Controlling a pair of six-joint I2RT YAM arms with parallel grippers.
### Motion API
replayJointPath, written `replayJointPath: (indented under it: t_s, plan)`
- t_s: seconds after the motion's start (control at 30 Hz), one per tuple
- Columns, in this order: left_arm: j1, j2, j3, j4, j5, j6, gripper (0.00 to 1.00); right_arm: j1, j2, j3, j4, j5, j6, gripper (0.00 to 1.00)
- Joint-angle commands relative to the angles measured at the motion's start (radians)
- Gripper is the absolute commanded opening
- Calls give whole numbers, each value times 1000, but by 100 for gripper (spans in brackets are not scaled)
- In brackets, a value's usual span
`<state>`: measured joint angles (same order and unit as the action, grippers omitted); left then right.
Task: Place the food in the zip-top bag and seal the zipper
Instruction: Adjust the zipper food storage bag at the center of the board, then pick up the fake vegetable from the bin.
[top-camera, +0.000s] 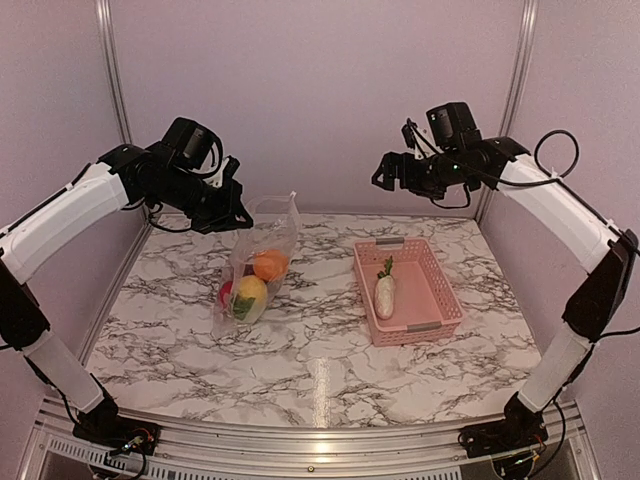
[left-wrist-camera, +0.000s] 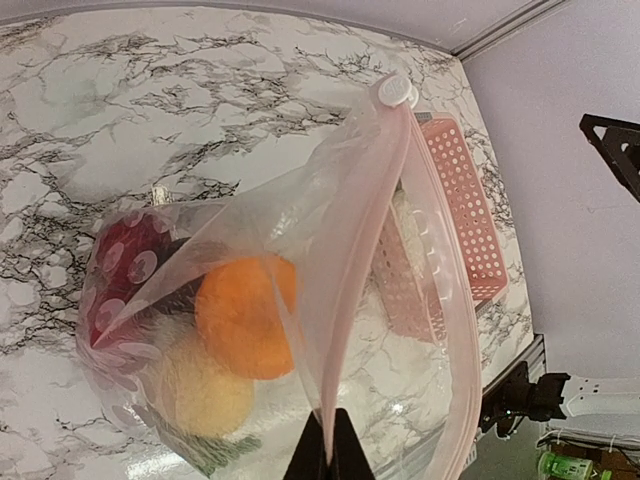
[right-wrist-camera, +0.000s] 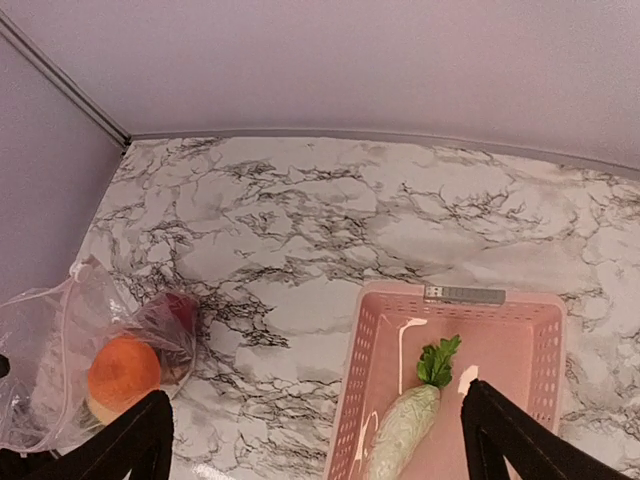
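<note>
No writing can be read; the pink basket (right-wrist-camera: 545, 345) bears a grey tag (right-wrist-camera: 463, 294), too blurred.

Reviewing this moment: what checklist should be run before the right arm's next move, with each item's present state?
1. Grip: left gripper shut on the zip-top bag edge: ok.
2. Mouth of the bag held up and open: ok.
3. Free hand: right gripper open and empty: ok.
4. All food bagged: not ok; the white radish lies in the pink basket.
5. Seal: zipper closed: not ok, not yet due.
</note>
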<state>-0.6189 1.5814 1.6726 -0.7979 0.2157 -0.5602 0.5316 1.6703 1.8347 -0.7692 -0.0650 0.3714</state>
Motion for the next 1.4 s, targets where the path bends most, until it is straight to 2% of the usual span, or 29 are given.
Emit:
replayJointPath:
  t_s: [0.0,0.2,0.47,0.87,1.37]
  plan:
    - [5,-3,26,-18,-9,18,0,-41,-5,-102,9,-14,12,93]
    - [5,-14,17,-17,-7,14,0,-48,-6,-222,19,-35,53,84]
    - [5,-33,-9,-16,-12,10,0,-50,31,-303,18,-60,97,76]
    - [5,-57,-38,-12,-18,-9,0,-62,68,-404,78,-90,122,74]
    - [5,-66,-54,-8,-25,-11,0,-68,151,-413,111,-82,114,68]
